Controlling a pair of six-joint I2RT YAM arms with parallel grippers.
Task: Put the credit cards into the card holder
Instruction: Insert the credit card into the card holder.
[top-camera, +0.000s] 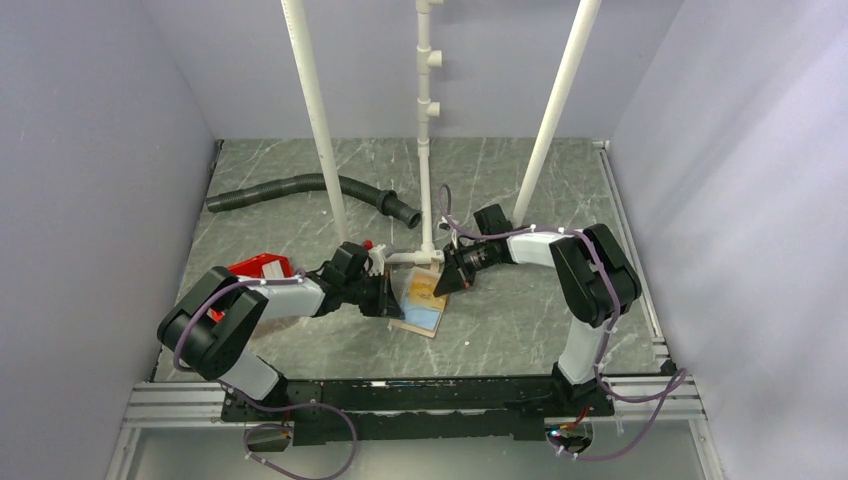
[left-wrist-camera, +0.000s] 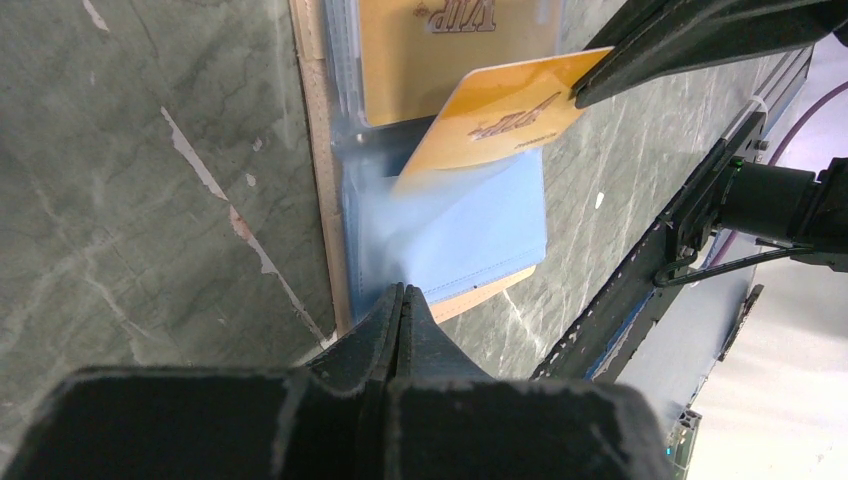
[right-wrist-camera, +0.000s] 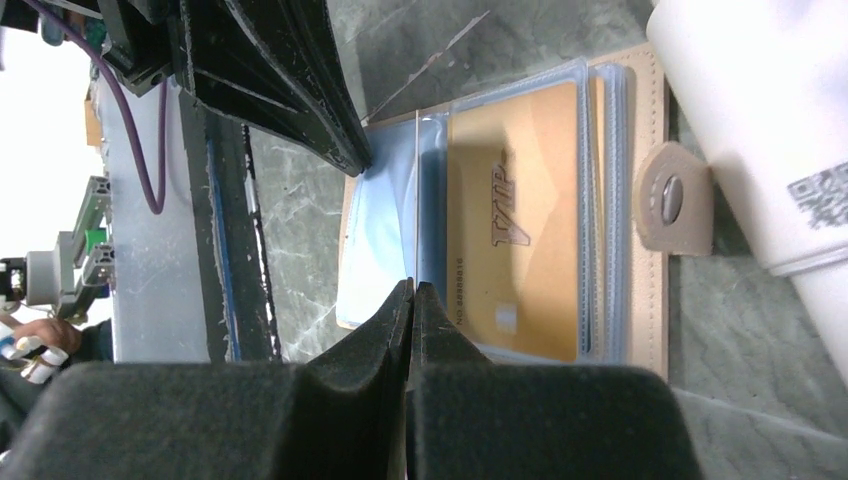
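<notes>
The tan card holder (top-camera: 424, 309) lies open on the table, with its blue lining (left-wrist-camera: 480, 235) and clear sleeves showing. One gold credit card (right-wrist-camera: 520, 250) sits inside a sleeve, beside the snap tab (right-wrist-camera: 672, 200). My right gripper (right-wrist-camera: 412, 287) is shut on a second gold credit card (left-wrist-camera: 500, 115). That card tilts down, its low corner inside a hazy clear sleeve. My left gripper (left-wrist-camera: 400, 295) is shut at the holder's near edge and appears to pinch that sleeve up. In the top view the left gripper (top-camera: 392, 300) and the right gripper (top-camera: 442, 283) are at opposite sides of the holder.
A red plastic bin (top-camera: 262, 267) stands behind the left arm. A black corrugated hose (top-camera: 310, 190) lies at the back left. White pipes (top-camera: 425, 150) rise just behind the holder, and one pipe (right-wrist-camera: 760, 130) is close beside the snap tab. Purple walls enclose the table.
</notes>
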